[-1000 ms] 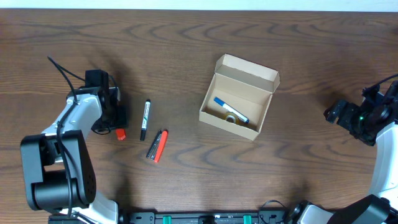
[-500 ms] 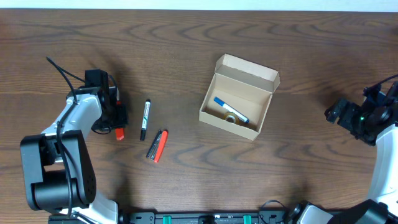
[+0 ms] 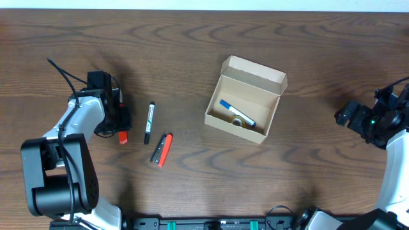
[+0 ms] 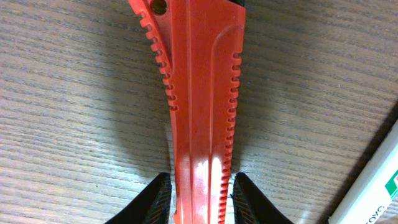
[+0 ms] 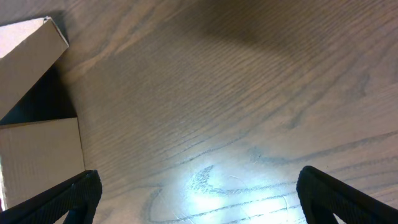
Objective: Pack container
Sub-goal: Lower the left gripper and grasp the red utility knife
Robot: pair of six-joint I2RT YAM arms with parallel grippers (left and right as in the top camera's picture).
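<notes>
The container [image 3: 245, 99] is a tan cardboard box with its flap open, at table centre-right; a blue marker [image 3: 237, 112] and a small round item lie inside. My left gripper [image 3: 121, 125] is at the left, its fingers [image 4: 203, 200] part open on both sides of a red utility knife [image 4: 202, 93] that lies on the table; its red end [image 3: 123, 137] sticks out in the overhead view. My right gripper [image 3: 342, 117] is wide open and empty [image 5: 199, 193], right of the container, whose flap [image 5: 28, 43] shows at the left edge of the right wrist view.
A black marker with a white label [image 3: 149, 122] lies just right of the left gripper, also showing in the left wrist view [image 4: 373, 186]. A red and black stapler lies below it. The table is dark wood [image 3: 192, 51].
Almost nothing differs. The right gripper has risen very slightly; the left gripper stays around the red utility knife.
</notes>
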